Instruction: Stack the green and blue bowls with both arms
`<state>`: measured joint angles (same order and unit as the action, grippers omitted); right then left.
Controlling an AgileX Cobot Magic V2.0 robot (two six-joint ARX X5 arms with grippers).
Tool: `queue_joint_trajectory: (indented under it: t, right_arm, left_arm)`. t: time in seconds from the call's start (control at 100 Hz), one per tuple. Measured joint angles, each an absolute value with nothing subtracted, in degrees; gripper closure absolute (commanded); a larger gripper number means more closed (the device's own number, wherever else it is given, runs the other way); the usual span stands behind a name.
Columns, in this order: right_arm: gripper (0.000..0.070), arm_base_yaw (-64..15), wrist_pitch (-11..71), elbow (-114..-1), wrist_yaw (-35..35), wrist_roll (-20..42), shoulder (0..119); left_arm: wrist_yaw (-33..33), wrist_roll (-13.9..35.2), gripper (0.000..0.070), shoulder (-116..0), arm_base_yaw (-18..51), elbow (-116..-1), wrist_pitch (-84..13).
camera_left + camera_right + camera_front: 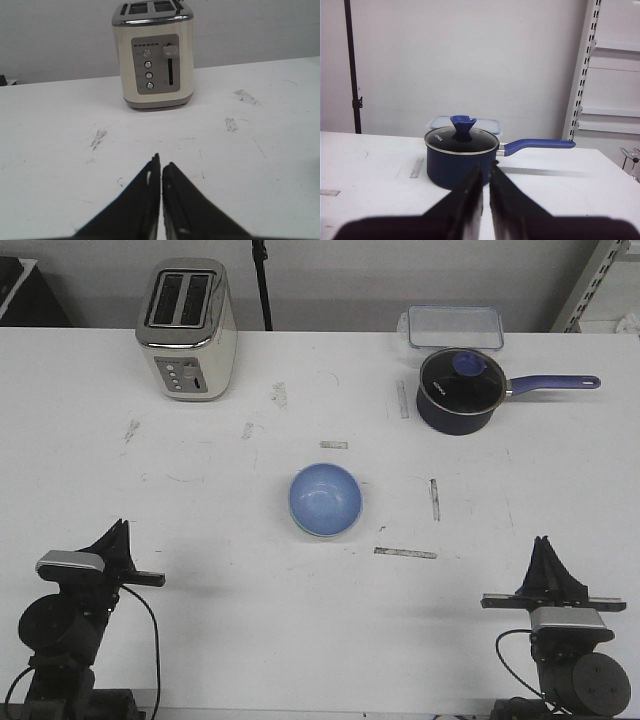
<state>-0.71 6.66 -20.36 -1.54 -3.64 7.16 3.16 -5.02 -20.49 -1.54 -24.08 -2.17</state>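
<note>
**Bowls nested at mid-desk, both pincers closed and empty**

The blue bowl [325, 499] sits near the middle of the white desk [200, 520], roughly midway between the near and far edges. A thin pale green rim shows along its near-side edge: the green bowl [318, 536] lies under it, with the blue one nested inside. Only that sliver of the green bowl can be seen.

The left pincer [121, 530] is raised by the near left corner of the desk, well apart from the bowls. In the left wrist view its fingers [145, 200] are pressed together with just a hairline gap and nothing between them. The right pincer [542, 545] sits by the near right corner, also well apart from the bowls; in the right wrist view its fingers [510, 200] are likewise drawn together and hold nothing.

Toward the far left corner stands a cream and chrome toaster [187, 330], upright, its control panel facing the near edge. Toward the far right stands a dark navy saucepan [458, 390] with a glass lid and a blue knob, its handle pointing at the right edge. Just behind it, at the far edge, lies a clear plastic container [452, 325]. A few short strips of tape [405, 553] lie on the desk near the bowls.
</note>
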Motion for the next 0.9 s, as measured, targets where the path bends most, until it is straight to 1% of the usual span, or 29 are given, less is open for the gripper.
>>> queue_joint_trajectory:
  t: [0.46,0.57,0.7,0.9]
  right_arm:
    - [0.0685,-0.7,6.7,-20.4,-1.5,-3.6,7.2]
    - [0.0685,-0.7,6.7,-20.4,-1.5,-3.6,7.2]
    - [0.0685,-0.7,6.7,-20.4,-1.5,-3.6,7.2]
    - [0.0685,-0.7,6.7,-20.4,-1.5,-3.6,7.2]
  left_arm:
    - [3.0,-5.0,0.0699,-16.5,-0.8,-23.7,-1.6]
    - [2.3,-5.0,0.0699,-15.8,1.6,-21.2,0.8]
    - [1.0,-5.0,0.0699,-14.9,3.7,-17.1,5.7]
    - [-1.2,-5.0,0.0699,-12.5,2.6,-14.0,9.1]
